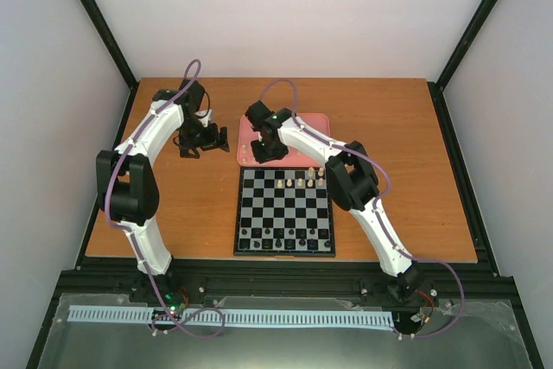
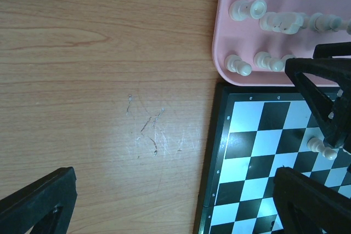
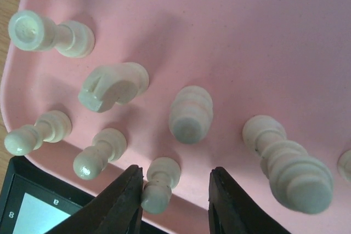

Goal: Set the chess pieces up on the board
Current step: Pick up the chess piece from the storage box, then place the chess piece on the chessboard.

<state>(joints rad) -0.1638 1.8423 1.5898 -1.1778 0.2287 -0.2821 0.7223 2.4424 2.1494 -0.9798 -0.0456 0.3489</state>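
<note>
Right gripper [image 3: 175,182] partly open and closing over the pink tray [image 3: 274,36], one cream pawn [image 3: 159,186] standing between its fingers. The pawn's head is against one finger [image 3: 118,204] and clear of the other, so it is not pinched. More chess pieces [image 3: 189,113] are just past the fingertips on the tray: small, cream, matte. They all stand upright, a knight [image 3: 112,86] among them. A corner of the board [image 2: 258,152] sits just under the fingers, black-and-grey squares with a black border. A row of cream pieces is already on its tray-side rank, with black pieces [image 1: 285,244] along the opposite rank. Left gripper [image 2: 175,206] is spread wide, holding nothing, over the scratched brown wooden table [image 2: 82,53], the board's edge below it. White walls [image 1: 285,6] on three sides.
</note>
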